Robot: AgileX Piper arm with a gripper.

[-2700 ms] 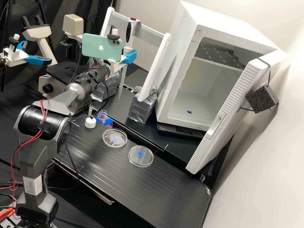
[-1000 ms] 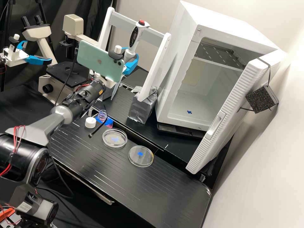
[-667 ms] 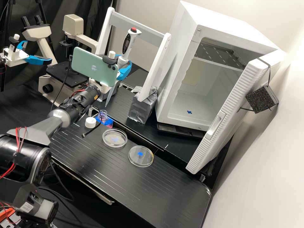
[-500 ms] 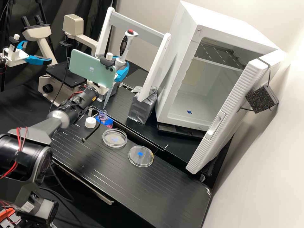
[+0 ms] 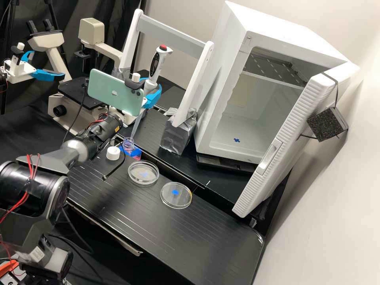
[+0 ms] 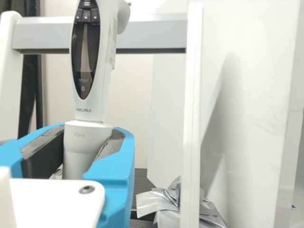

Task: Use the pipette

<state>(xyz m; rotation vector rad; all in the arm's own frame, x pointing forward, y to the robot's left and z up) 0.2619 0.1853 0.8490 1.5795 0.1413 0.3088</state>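
Note:
My gripper (image 5: 152, 94) is shut around the lower body of the white pipette (image 5: 156, 63), which stands nearly upright with its red button on top. Its clear tip (image 5: 135, 127) slants down to the mouth of the open bottle (image 5: 128, 145) of pink liquid; whether the end is inside the neck I cannot tell. In the wrist view the gripper (image 6: 88, 145) has its dark pads against both sides of the pipette (image 6: 90, 107). Beside the bottle lies its white cap (image 5: 113, 152). Two clear dishes (image 5: 143, 172) (image 5: 175, 195) rest on the black bench.
Behind the pipette is a white rack (image 5: 170, 35) with foil-wrapped feet. A white incubator (image 5: 213, 95) stands open at the right. The microscope (image 5: 91, 31) is at the back left. A black cable (image 5: 114, 170) hangs from the arm near the cap.
Over the last second my gripper has carried the pipette left and down, bringing its tip to the bottle mouth. Before that, the arm swung lower and the pipette tilted. The grip stayed shut.

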